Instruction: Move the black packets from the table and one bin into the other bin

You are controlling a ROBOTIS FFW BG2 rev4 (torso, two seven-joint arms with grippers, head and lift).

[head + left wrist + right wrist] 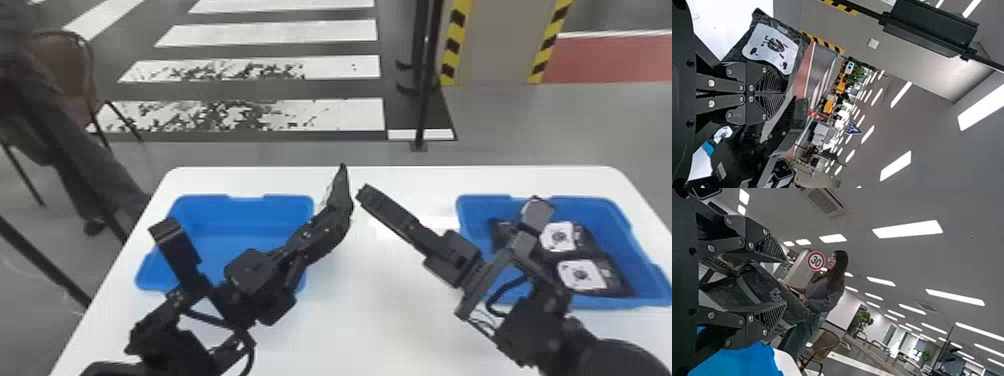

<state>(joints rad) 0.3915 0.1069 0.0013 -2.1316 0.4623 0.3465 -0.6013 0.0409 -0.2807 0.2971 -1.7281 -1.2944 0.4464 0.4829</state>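
In the head view, my left gripper (334, 212) is raised over the middle of the table, beside the left bin (240, 215), with a black packet (342, 187) standing up from it. The left wrist view has my left gripper (768, 94) closed on this packet (774, 45), its white label showing. Just right of it in the head view is my right gripper (372, 200), pointing toward the packet. The right wrist view shows my right gripper (777, 282) open, the dark packet (768, 291) between its spread fingers. Black packets with white labels (582, 275) lie in the right bin (620, 215).
Both blue bins stand on the white table (340, 340), left and right of its middle. My right forearm crosses the near left corner of the right bin; my left arm passes over the left bin's near side. A black pole (425, 100) rises behind the table.
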